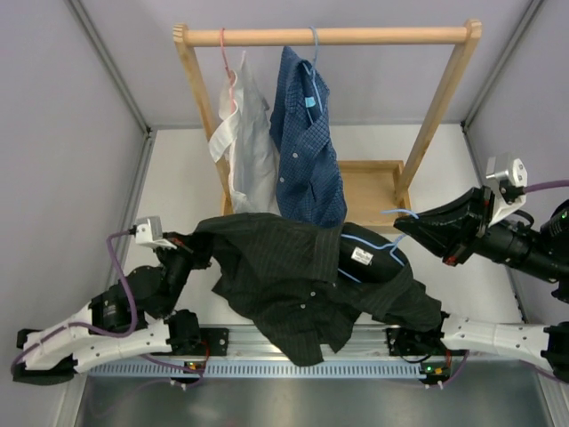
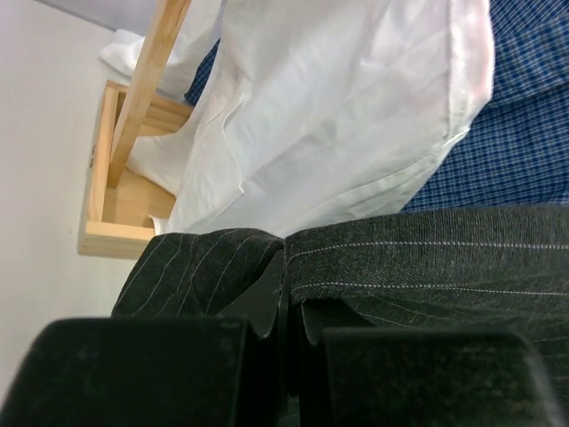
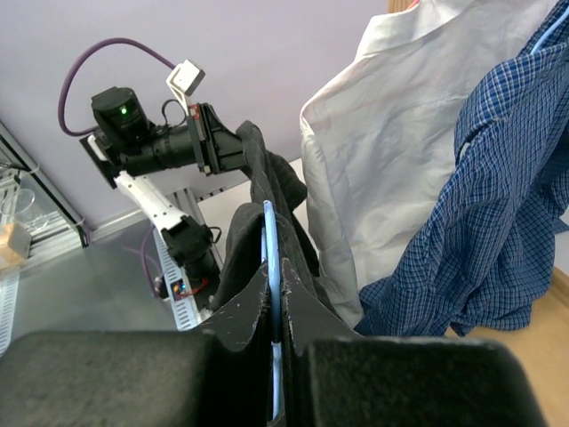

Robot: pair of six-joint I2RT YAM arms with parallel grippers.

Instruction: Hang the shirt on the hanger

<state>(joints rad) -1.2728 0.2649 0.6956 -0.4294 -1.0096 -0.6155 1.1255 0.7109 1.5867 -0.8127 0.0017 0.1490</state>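
The black striped shirt [image 1: 293, 276] hangs spread in the air between my two arms, its white neck label [image 1: 360, 256] facing up. The light-blue wire hanger [image 1: 391, 242] runs into the collar, its hook near my right gripper [image 1: 425, 228]. My right gripper [image 3: 276, 302] is shut on the hanger's wire [image 3: 270, 240], with the shirt [image 3: 267, 178] draped beyond it. My left gripper [image 1: 197, 242] is shut on the shirt's left shoulder edge; in the left wrist view the gripper [image 2: 289, 298] pinches the striped cloth [image 2: 418, 258].
A wooden rack [image 1: 329, 36] stands at the back on a wooden base [image 1: 373, 191]. A white shirt [image 1: 244, 142] on a pink hanger [image 1: 227, 58] and a blue checked shirt [image 1: 307, 142] hang from it, close behind the black shirt.
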